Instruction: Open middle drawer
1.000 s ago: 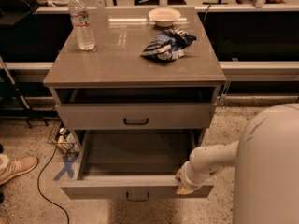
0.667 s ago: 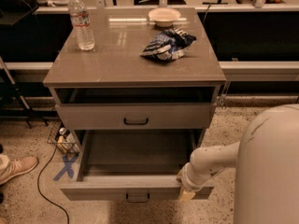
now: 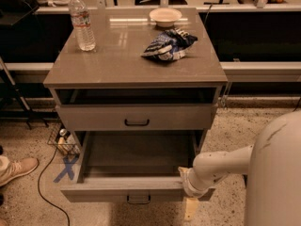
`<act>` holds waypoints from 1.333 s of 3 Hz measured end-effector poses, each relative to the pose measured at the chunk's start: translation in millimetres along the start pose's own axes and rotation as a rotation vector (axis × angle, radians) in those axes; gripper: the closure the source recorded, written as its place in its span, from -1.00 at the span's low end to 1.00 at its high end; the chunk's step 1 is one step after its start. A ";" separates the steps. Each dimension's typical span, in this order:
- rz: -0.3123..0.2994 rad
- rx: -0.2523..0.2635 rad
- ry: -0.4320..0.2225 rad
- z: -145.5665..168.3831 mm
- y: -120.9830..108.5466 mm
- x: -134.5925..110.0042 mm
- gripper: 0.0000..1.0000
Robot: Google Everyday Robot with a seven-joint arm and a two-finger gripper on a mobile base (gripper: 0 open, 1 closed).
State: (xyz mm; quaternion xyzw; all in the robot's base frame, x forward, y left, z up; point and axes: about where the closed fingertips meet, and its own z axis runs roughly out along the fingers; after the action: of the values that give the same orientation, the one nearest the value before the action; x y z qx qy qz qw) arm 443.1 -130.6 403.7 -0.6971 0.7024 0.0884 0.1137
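The middle drawer (image 3: 134, 188) is pulled far out of the grey-beige cabinet (image 3: 136, 65). Its deep grey tray (image 3: 138, 154) shows and holds nothing I can see. Its small black bar handle (image 3: 138, 199) sits at the centre of the front panel. My gripper (image 3: 189, 192) is at the right end of that front panel, at the end of my white arm (image 3: 221, 166). The arm's wrist covers most of it. A beige part (image 3: 190, 209) hangs below the drawer front.
A closed drawer (image 3: 136, 117) with the same handle sits above the open one. On top stand a water bottle (image 3: 82, 22), a blue chip bag (image 3: 168, 44) and a white bowl (image 3: 165, 16). A shoe (image 3: 16, 169), a cable and a wire basket (image 3: 65, 141) lie at the left.
My gripper has opened wider at the drawer's right front corner. The drawer stays about as far out as before.
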 end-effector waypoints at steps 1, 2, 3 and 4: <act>-0.003 -0.014 -0.009 1.2 7.8 -0.2 -1.00; -0.002 -0.014 -0.013 0.5 13.1 -0.9 -0.70; -0.013 -0.010 -0.011 -4.2 20.4 -4.4 0.25; -0.014 -0.007 -0.014 -6.0 21.0 -5.4 0.18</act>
State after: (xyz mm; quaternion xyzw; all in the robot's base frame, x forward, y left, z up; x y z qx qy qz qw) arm 421.9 -126.9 410.3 -0.7019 0.6962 0.0948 0.1166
